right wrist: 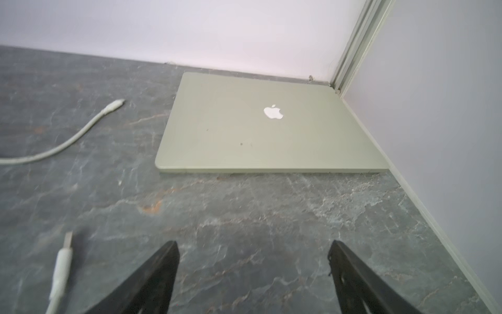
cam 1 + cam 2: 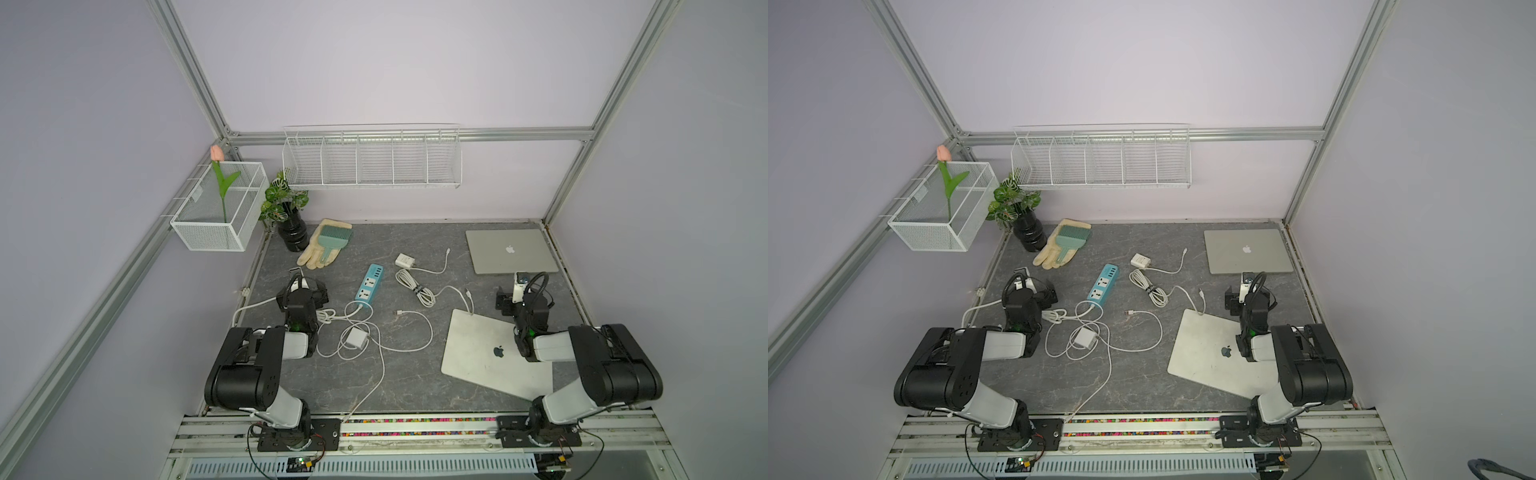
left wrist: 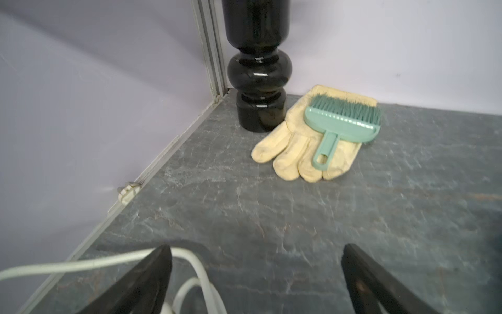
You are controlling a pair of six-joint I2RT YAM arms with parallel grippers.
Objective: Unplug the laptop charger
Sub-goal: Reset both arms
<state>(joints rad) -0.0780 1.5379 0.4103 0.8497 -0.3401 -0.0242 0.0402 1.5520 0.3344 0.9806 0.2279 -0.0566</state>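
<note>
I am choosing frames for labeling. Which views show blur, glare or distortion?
Left wrist view: bright glare streaks on the vase, and the foreground cable is soft. Right wrist view: the near plug is blurred, the laptop clearer. Both top views: even light, faint shadows, and the frame posts lean outward from wide-angle distortion.

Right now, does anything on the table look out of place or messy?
Nothing looks broken or spilled. The near laptop lies skewed on the table, unlike the far laptop, squared into the corner. White cables sprawl in loops around a charger brick, and a green brush rests on a glove.
</note>
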